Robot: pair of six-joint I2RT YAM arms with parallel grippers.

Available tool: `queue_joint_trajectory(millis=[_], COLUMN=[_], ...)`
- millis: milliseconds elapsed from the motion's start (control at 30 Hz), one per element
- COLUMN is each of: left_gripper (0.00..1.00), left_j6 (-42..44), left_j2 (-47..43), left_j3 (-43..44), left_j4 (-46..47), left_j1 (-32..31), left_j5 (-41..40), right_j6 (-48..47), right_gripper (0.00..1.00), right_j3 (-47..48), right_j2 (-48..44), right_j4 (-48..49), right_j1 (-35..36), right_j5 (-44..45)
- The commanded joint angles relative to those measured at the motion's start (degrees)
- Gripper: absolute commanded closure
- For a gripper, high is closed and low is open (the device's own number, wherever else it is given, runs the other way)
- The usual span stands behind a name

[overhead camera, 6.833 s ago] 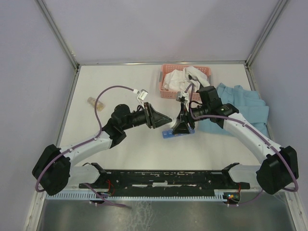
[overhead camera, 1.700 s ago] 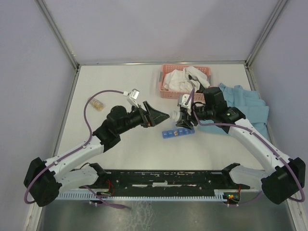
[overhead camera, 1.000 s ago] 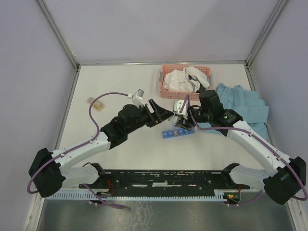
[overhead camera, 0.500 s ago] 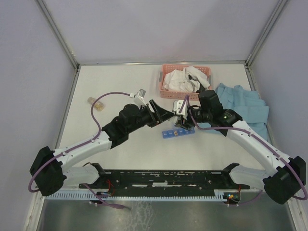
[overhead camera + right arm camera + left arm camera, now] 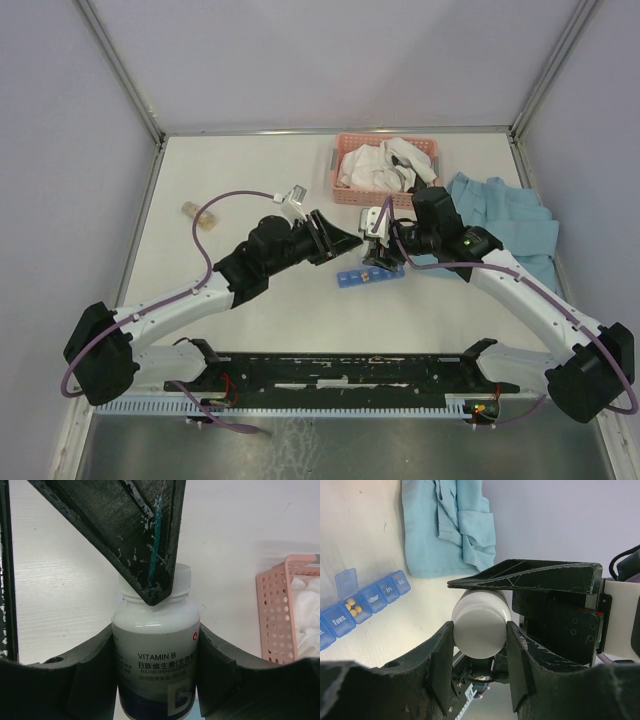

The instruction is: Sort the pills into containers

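Over white desk point(image 5: 250, 180), left end effector point(image 5: 479, 630) has just clamped round white cap point(image 5: 481, 622) of white plastic vitamin-B bottle point(image 5: 155, 630); right end effector point(image 5: 155, 652) grasps its body. Uncapping prob. next. Narrow blue translucent pill-organiser strip point(image 5: 370, 275) lies at bottle's 6 o'clock, one compartment open w/ yellow pills point(image 5: 352, 606).

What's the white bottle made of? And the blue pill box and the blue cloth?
White bottle: probably plastic, smooth and glossy, with a printed label. Blue pill box: likely plastic, see-through tint, snap lids with printed days. Blue cloth: soft fabric, matte, folded and creased.
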Motion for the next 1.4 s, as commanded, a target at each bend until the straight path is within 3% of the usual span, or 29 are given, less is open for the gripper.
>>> queue_joint_trajectory(millis=[0, 167, 300, 433, 533, 600, 700, 833, 933, 1167, 1367], left_gripper=[0.62, 0.66, 0.68, 0.69, 0.69, 0.65, 0.51, 0.16, 0.03, 0.01, 0.01], left_j6=[4.8, 8.2, 13.2, 22.6, 33.0, 37.1, 38.9, 34.5, 32.4, 26.0, 12.5], left_j2=[1.5, 3.2, 4.7, 7.1, 7.8, 6.8, 4.6, 1.5, -1.7, -12.3, -25.5], left_j3=[0.4, -2.0, -2.3, -0.3, 1.3, 1.4, 1.3, 1.5, 0.1, -4.6, -16.6], left_j4=[4.3, 11.3, 15.6, 13.9, 11.2, 11.0, 11.9, 11.8, 11.4, 11.4, 20.9], left_j1=[-0.3, 0.1, 2.5, 5.0, 5.1, 5.1, 6.2, 8.9, 10.4, 10.6, 10.6], left_j5=[5.4, 12.2, 22.7, 35.0, 37.5, 36.1, 33.9, 28.9, 25.1, 19.0, 7.9], right_j6=[3.9, 11.0, 15.2, 23.8, 34.8, 38.3, 37.6, 28.0, 21.5, 15.0, 9.8], right_gripper=[0.99, 0.99, 0.99, 0.99, 0.99, 0.99, 0.99, 0.99, 0.99, 0.99, 0.99], right_j3=[1.8, 2.9, 3.9, 4.3, 3.1, 2.3, 2.3, 4.2, 5.7, 6.1, 5.8], right_j2=[1.1, 2.6, 4.4, 7.2, 9.1, 9.4, 9.0, 7.7, 7.3, 7.0, 5.1], right_j4=[1.5, 2.3, 2.1, 5.9, 14.7, 18.4, 17.8, 8.2, 2.2, -2.3, -4.4], right_j1=[-0.6, -3.8, -7.0, -8.0, -8.0, -7.9, -8.0, -7.9, -8.0, -7.9, -7.7], right_j5=[-6.4, -17.4, -29.7, -39.0, -42.4, -42.0, -41.2, -38.4, -36.3, -31.9, -26.3])
